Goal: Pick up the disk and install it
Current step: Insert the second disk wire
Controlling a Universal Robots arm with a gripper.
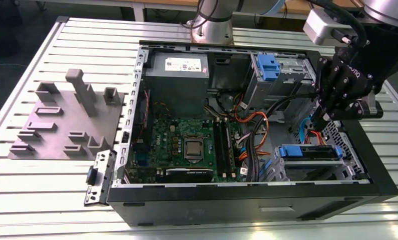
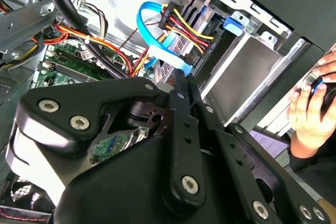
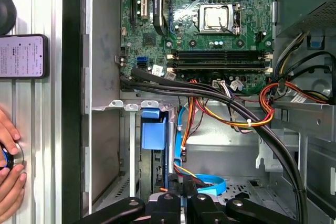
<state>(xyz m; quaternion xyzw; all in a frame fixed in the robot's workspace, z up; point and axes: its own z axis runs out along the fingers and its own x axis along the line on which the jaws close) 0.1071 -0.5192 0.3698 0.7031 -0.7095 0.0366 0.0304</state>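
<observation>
Closed and empty, the gripper (image 1: 324,119) hangs over the case (image 1: 252,197) at the exterior view's right, just above the disk (image 1: 309,152) seated near; cables (image 2: 181,24) beside its fingers could snag.

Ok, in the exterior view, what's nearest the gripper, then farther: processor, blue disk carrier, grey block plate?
1. blue disk carrier, right beside the gripper, inside the case.
2. processor, middle of the motherboard.
3. grey block plate, outside the case, exterior view's left.
</observation>
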